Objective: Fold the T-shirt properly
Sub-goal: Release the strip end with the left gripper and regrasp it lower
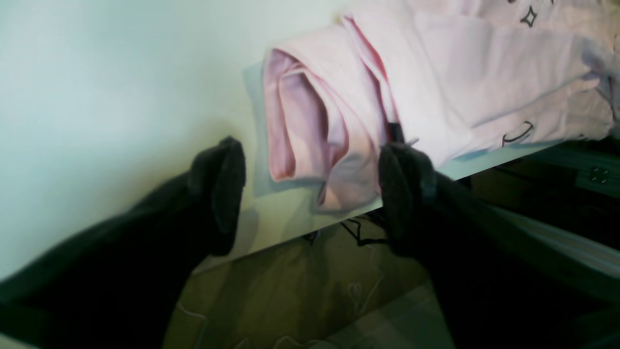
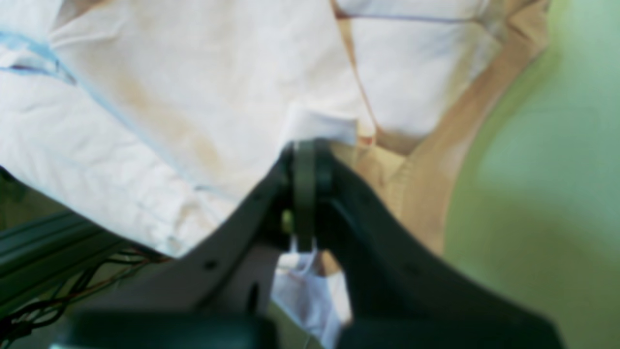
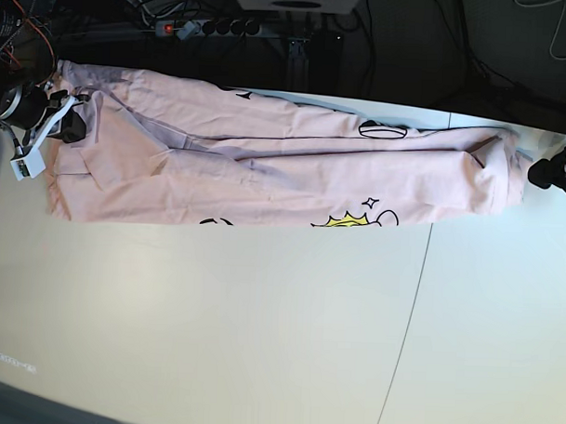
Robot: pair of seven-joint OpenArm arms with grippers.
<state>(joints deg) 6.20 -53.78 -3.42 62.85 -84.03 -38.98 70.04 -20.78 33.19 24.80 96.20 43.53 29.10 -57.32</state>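
Observation:
The pale pink T-shirt [image 3: 284,170] lies pulled out into a long, narrow band across the far part of the white table [image 3: 214,321], with bits of black and yellow print showing along its edges. My right gripper [image 3: 70,121] is at the shirt's left end. In the right wrist view, my right gripper [image 2: 305,150] is shut on the cloth [image 2: 193,97] just below a small white label patch [image 2: 319,127]. My left gripper [image 3: 545,173] is at the right end. Its fingers [image 1: 223,189] stand wide open on either side of the bunched shirt end [image 1: 319,121], which rests on the table edge.
A power strip with cables [image 3: 196,28] runs behind the table's far edge. A seam [image 3: 415,300] crosses the tabletop right of centre. Past the table edge the left wrist view shows floor [image 1: 300,291]. A dark frame rail with wires [image 2: 48,242] sits beside my right gripper.

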